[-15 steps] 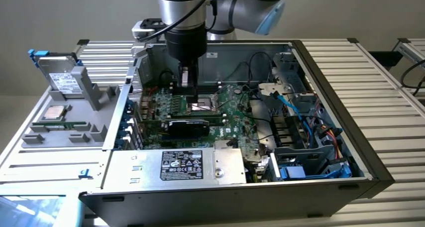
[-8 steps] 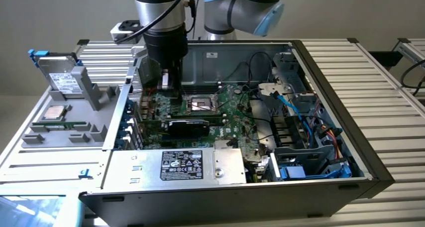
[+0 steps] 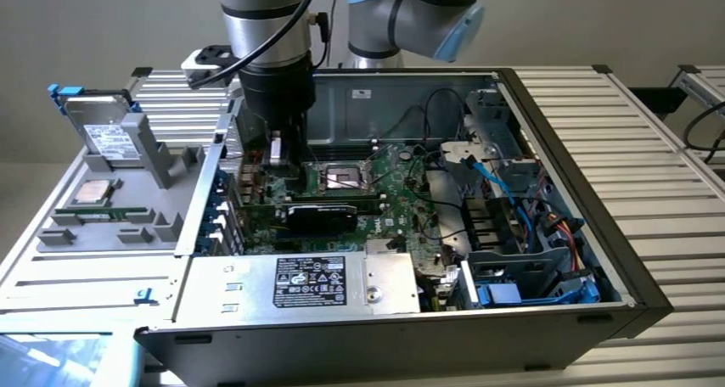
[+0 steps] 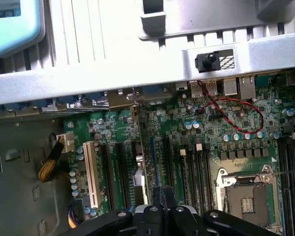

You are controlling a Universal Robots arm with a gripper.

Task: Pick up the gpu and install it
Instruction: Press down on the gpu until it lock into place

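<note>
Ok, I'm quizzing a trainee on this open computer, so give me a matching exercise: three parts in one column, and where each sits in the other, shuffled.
1. silver power supply box with black label
2. grey rectangular hard drive
3. bright blue cables

A. in the grey plastic tray outside the case
B. inside the black metal case, towards the exterior view's right
C. along the case's near wall

Pairs: 1-C; 2-A; 3-B

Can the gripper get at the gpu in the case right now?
Probably yes: the case is open, nothing lies over the gpu on the motherboard, and the gripper sits right by its end.
</note>
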